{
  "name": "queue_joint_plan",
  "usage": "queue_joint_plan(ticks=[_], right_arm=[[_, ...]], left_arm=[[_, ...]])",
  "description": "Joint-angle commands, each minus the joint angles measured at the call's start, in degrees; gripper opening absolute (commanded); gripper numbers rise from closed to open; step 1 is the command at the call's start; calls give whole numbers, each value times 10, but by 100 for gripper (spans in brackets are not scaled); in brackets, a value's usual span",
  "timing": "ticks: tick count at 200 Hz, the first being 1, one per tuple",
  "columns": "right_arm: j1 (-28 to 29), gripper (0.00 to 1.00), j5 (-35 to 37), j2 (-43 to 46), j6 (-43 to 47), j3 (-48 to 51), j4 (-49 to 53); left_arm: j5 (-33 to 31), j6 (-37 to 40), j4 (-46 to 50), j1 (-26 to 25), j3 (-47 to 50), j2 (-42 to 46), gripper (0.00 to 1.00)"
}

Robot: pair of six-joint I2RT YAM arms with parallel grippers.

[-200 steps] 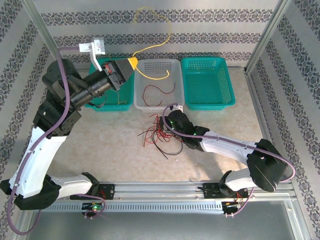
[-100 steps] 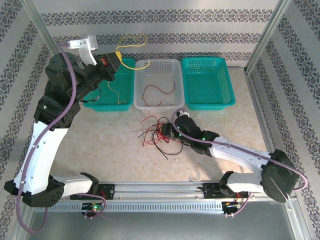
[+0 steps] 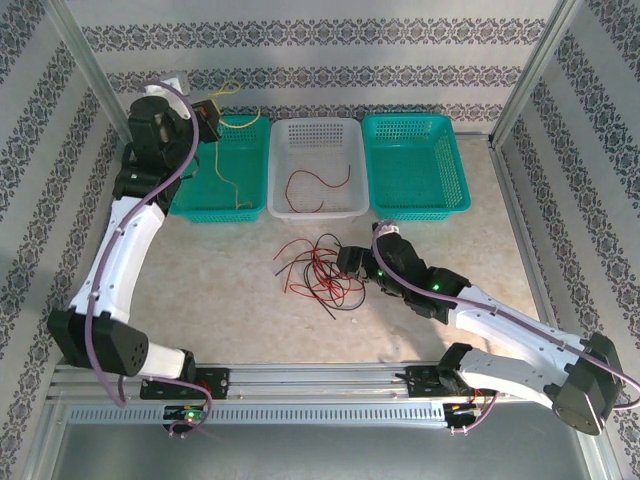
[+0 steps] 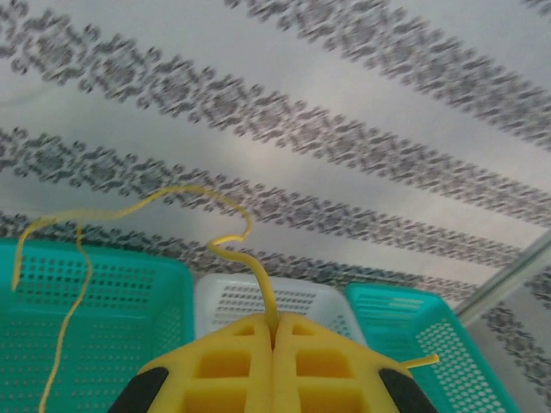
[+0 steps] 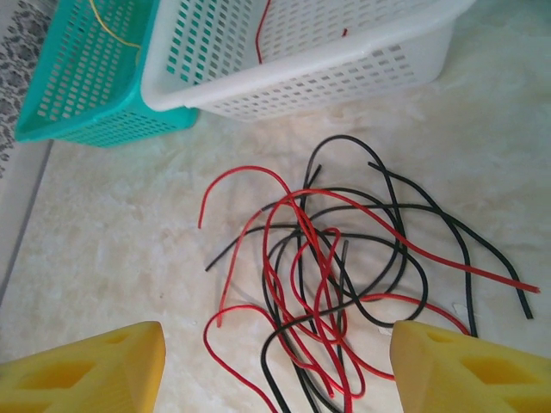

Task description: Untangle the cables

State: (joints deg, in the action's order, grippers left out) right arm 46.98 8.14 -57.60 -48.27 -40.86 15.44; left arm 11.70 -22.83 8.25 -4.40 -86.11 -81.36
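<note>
Two pincers | left pincer (image 4: 273, 334) clamped on yellow cable (image 4: 263, 284) | right pincer (image 5: 275, 366) wide, empty, over red-black tangle (image 5: 327, 249)

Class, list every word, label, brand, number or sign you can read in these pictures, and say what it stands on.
No readable text anywhere.
The white basket, the left teal basket, the right teal basket, the yellow cable and the red and black cables carry no print.
The wallpaper bands are ornament, not letters.

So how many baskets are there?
3, in a row at the back: left teal basket with a yellow cable dangling in, middle white basket holding a red cable, right teal basket.
</note>
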Motion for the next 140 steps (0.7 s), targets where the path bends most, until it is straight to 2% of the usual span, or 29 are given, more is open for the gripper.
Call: queue_joint_plan(ticks=[1, 33, 74, 106, 140], right_arm=[[-5, 70, 4, 11, 0, -10, 23], [-5, 71, -2, 12, 2, -16, 34], [-8, 71, -8, 8, 9, -32, 47], [-11, 71, -13, 8, 9, -32, 53], [-11, 71, -16, 6, 9, -34, 62]], left_arm=[[34, 14, -125, 32, 33, -24, 0], [46, 14, -184, 55, 65, -67, 0], [40, 24, -250, 56, 121, -112, 0], [34, 24, -269, 56, 159, -145, 0], [47, 27, -246, 56, 172, -173, 2]])
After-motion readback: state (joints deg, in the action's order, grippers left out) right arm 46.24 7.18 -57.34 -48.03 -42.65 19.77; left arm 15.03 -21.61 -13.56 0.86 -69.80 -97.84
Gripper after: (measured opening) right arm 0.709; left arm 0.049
